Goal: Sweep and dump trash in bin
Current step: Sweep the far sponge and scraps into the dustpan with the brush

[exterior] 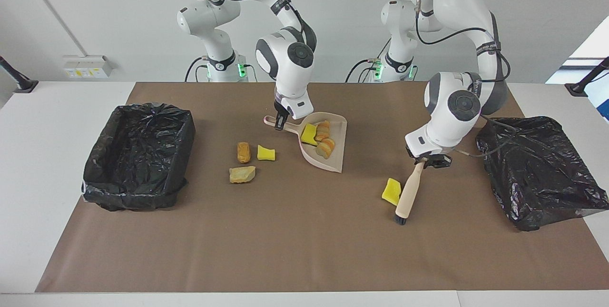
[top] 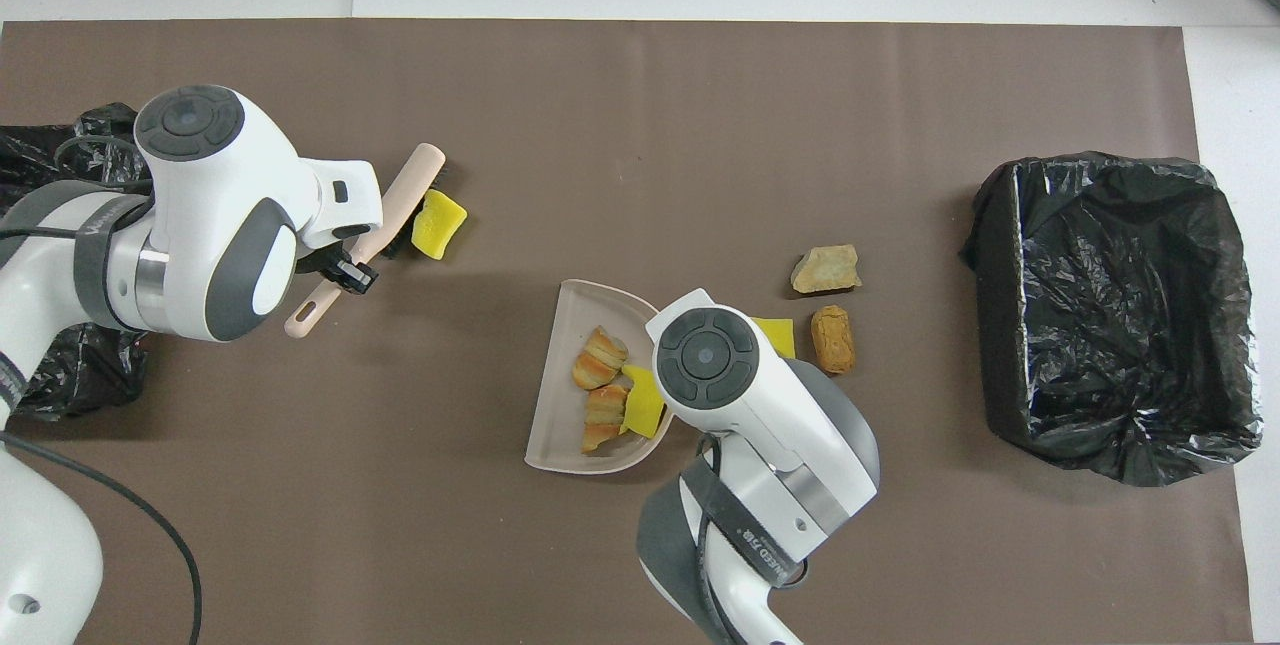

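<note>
Dustpan (exterior: 328, 147) as landmark, lying flat mid-table.

Right gripper (exterior: 281, 120) is clamping the dustpan's handle (exterior: 278, 123) at the end nearer the robots. Judged reason: pinning the pan so pieces can be pushed in without it sliding. The pan's straight open lip is facing the left arm's end of the table; its handle is angling back toward the robots.

Left gripper (exterior: 425, 159) is closing on the upper end of the brush (exterior: 409, 193), over the mat well away from the pan, toward the left arm's end. The brush's long axis is running steeply away from the robots, bristles (exterior: 400, 220) down at the mat. Probably angled so for a drag toward the pan's lip.

Trash:
- three pieces (exterior: 319, 138) sitting in the pan, one yellow, two bread-like
- one yellow piece (exterior: 391, 191) just beside the brush, on the pan's side of it
- three loose pieces (exterior: 250, 160) on the pan's closed side, toward the bin (exterior: 138, 154) at the right arm's end

A second black bag (exterior: 542, 171) is lying at the left arm's end.
</note>
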### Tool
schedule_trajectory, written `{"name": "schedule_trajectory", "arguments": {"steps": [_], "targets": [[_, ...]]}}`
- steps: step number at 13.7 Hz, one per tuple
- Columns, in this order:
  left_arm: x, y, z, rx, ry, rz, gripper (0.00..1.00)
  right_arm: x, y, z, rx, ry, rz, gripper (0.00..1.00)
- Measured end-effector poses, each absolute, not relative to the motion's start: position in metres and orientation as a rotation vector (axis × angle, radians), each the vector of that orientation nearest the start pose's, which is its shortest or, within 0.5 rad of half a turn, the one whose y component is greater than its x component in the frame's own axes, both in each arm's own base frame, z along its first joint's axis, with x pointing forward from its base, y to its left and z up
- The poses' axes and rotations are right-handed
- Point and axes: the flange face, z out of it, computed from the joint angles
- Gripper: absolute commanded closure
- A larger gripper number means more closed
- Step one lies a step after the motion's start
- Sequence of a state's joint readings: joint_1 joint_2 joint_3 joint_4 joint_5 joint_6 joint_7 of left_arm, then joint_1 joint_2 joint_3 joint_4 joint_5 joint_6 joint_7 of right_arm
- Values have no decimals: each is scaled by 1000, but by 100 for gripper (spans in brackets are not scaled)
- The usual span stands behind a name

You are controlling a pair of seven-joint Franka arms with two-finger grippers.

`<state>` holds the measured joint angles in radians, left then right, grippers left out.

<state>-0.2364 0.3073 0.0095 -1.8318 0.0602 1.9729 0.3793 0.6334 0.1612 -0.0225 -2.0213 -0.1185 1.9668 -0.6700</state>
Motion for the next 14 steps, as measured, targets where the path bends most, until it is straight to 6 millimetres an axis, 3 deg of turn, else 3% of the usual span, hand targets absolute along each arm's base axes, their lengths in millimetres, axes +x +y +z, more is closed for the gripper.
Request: {"name": "schedule_trajectory", "arguments": {"steps": [3, 9, 14], "targets": [[561, -169, 343, -2918, 1062, 352, 100, 455, 315, 355, -2529, -2001, 359, 100], [450, -266, 341, -2935, 1049, 465, 100, 454, 315, 354, -2528, -2003, 363, 100], [418, -309, 350, -3054, 745, 487, 100, 454, 315, 354, -2527, -2003, 365, 100]]}}
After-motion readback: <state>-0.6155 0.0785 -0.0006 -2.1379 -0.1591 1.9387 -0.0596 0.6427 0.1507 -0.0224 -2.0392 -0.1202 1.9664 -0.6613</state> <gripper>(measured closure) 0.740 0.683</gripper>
